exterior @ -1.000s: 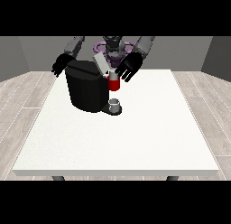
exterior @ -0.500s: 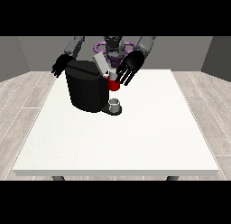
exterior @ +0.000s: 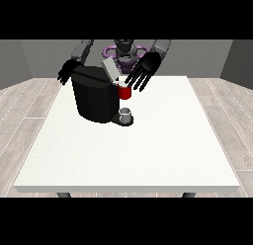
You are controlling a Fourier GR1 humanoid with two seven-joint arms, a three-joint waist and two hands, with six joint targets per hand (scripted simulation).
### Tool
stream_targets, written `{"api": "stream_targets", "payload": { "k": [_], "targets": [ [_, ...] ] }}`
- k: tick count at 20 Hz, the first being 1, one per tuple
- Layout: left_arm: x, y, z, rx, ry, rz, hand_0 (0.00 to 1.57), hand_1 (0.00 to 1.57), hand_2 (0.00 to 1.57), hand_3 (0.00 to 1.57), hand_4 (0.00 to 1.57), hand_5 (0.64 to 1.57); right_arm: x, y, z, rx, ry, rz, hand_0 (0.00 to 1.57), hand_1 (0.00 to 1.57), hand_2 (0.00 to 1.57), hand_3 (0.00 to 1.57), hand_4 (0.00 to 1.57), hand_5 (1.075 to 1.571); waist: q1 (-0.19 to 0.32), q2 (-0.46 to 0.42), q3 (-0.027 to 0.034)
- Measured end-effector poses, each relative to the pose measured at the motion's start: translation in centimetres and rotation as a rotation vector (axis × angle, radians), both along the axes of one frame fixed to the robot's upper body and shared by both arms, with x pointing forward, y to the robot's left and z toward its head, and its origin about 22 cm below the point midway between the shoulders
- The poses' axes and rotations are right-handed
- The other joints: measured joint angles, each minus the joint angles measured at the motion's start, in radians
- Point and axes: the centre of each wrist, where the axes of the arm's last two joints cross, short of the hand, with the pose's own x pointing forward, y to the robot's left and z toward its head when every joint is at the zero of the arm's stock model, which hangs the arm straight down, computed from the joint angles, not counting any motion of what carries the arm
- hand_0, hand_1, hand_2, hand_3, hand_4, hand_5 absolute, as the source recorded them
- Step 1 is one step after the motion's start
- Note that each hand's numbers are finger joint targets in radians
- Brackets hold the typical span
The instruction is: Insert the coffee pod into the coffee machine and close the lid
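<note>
On the white table point(exterior: 148, 155), toward 11 o'clock: one black coffee machine point(exterior: 94, 98), lid point(exterior: 110, 70) tilted up, not closed. One red bit point(exterior: 124, 92) at the machine's 3 o'clock side, could be the pod or part of the brew head, can't tell which. One small grey cup point(exterior: 126, 113) just below it on the drip base. Two black hands: hand at the view's right point(exterior: 143, 71) hovering at 1 o'clock of the machine, fingers spread and pointing down over the red bit, gripping nothing. Hand at the view's left point(exterior: 66, 72) at 10 o'clock behind the machine, fingers splayed apart, holding nothing either.
</note>
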Motion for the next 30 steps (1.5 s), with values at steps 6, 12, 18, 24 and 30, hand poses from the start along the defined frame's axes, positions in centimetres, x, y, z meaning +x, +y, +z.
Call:
{"api": "stream_targets", "payload": {
  "k": [6, 12, 18, 24, 30],
  "targets": [
    [-0.1, -0.1, -1.3, -0.014, 0.042, 0.006, 0.0, 0.0, 0.0, 0.0, 0.0, 1.571, -1.0, 0.0, -1.3, 0.011, 0.047, 0.0, 0.0, 0.0, 0.0, 0.0, 0.41, 1.571, 0.015, -0.062, 0.0],
    [-0.6, 0.0, -4.7, -0.185, 0.099, 0.004, 0.0, 0.0, 0.0, 0.0, 0.0, 1.571, -2.4, -1.4, -3.0, 0.022, 0.088, -0.031, 0.0, 0.0, 0.0, 0.0, 0.4, 1.571, 0.055, -0.138, -0.0007],
    [-2.1, 0.2, -11.5, -0.552, 0.205, 0.0, 0.0, 0.0, 0.0, 0.0, 0.0, 1.571, -4.4, -3.2, -4.6, 0.026, 0.146, -0.078, 0.0, 0.0, 0.0, 0.0, 0.43, 1.571, 0.126, -0.269, -0.0015],
    [-4.9, -0.5, -18.6, -0.774, 0.319, 0.029, 0.0, 0.0, 0.0, 0.0, 0.14, 1.571, -5.4, -5.3, -4.3, -0.021, 0.184, -0.036, 0.0, 0.0, 0.0, 0.0, 0.29, 1.571, 0.2, -0.401, -0.0009],
    [-7.8, 0.8, -23.0, -0.917, 0.367, 0.093, 0.0, 0.0, 0.0, 0.0, 0.0, 1.571, -4.2, -5.0, -0.9, -0.057, 0.135, 0.061, 0.0, 0.0, 0.0, 0.0, 0.0, 1.571, 0.238, -0.453, -0.001]
  ]
}}
